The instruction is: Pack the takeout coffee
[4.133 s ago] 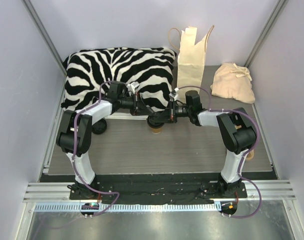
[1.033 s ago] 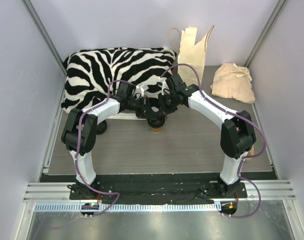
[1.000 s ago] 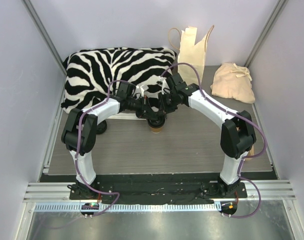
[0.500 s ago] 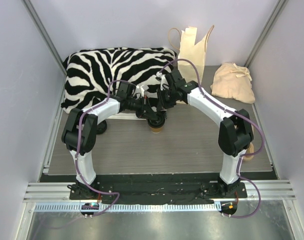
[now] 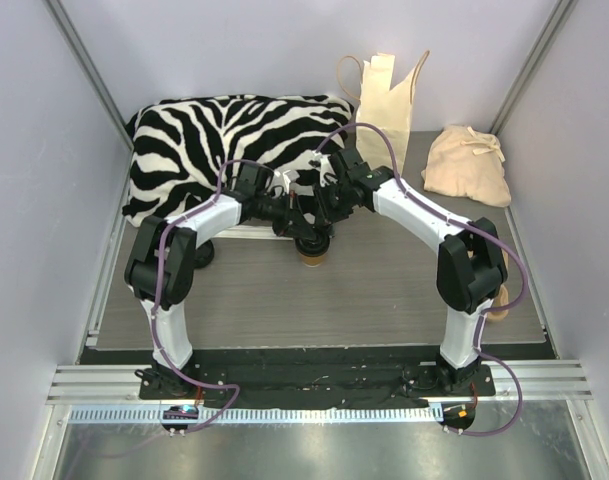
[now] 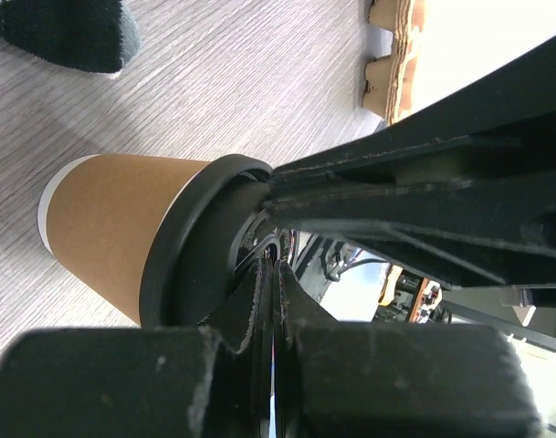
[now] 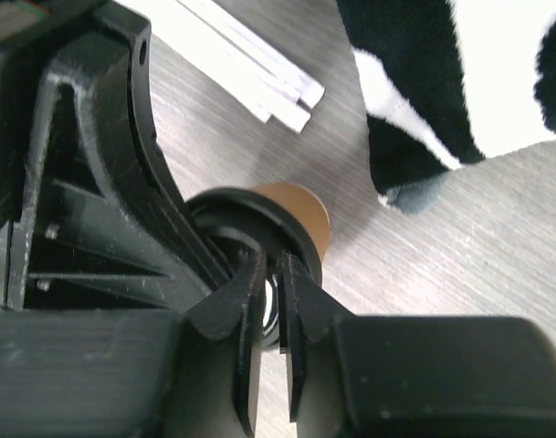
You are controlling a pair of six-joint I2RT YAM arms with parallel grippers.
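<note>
- I am looking at both arms arching up from their bases at the near edge and bending inward over the grey worktop (image 5: 284,310).
- The takeout coffee (image 5: 312,260) is standing upright about mid-worktop, just in front of the near edge of the zebra cushion (image 5: 234,140), and both arms are meeting above it.
- The cup is wearing a black lid (image 6: 182,246). In the left wrist view, its brown wall is tapering away to a pale base rim.
- The left gripper (image 6: 270,274) is reaching in from the left, its fingers pressed almost together at the lid's top. I cannot tell whether they are nipping anything.
- The right gripper (image 7: 271,265) is coming in from the right, its fingers closed to a narrow slit with their tips over the lid's top.
- The two grippers are crowding each other, each filling much of the other's wrist view.
- Farther back, a cream paper bag (image 5: 382,130) is standing upright beside the cushion's right end.
- A beige cloth pouch (image 5: 469,165) is slumping at the far right.
</note>
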